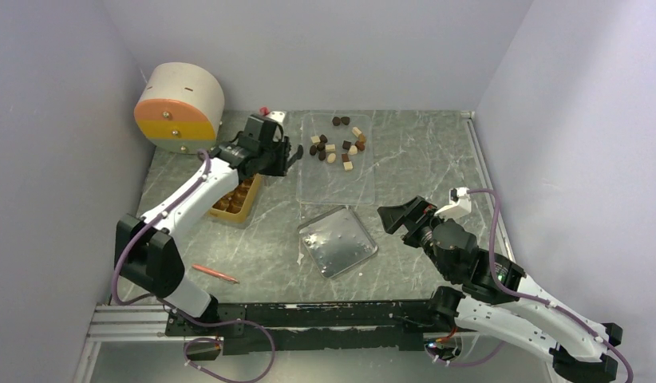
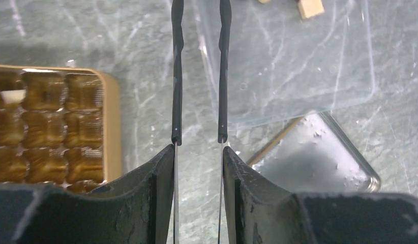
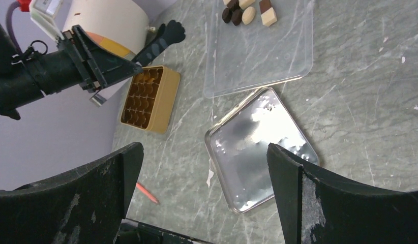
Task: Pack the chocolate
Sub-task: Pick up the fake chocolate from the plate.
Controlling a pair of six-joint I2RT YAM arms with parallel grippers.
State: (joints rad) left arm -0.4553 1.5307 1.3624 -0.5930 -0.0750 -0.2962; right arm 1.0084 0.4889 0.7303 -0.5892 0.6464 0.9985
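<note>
1. Top view: chocolate (image 1: 338, 148) is clustered at the far end of a clear sheet (image 1: 337, 185). Left gripper (image 1: 291, 155) sits between the sheet and the golden box (image 1: 239, 201).
2. Left wrist: jaws narrowly apart, tips cut off by the frame. Cannot tell if anything is held.
3. Right wrist: right gripper (image 3: 204, 168) spread wide, empty, facing the metal tray (image 3: 278, 152).

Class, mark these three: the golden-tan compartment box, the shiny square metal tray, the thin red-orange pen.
golden-tan compartment box (image 2: 113, 127): left wrist view, right rim.
shiny square metal tray (image 1: 337, 241): top external view, bare floor.
thin red-orange pen (image 1: 215, 274): top external view, mid-shaft.
</note>
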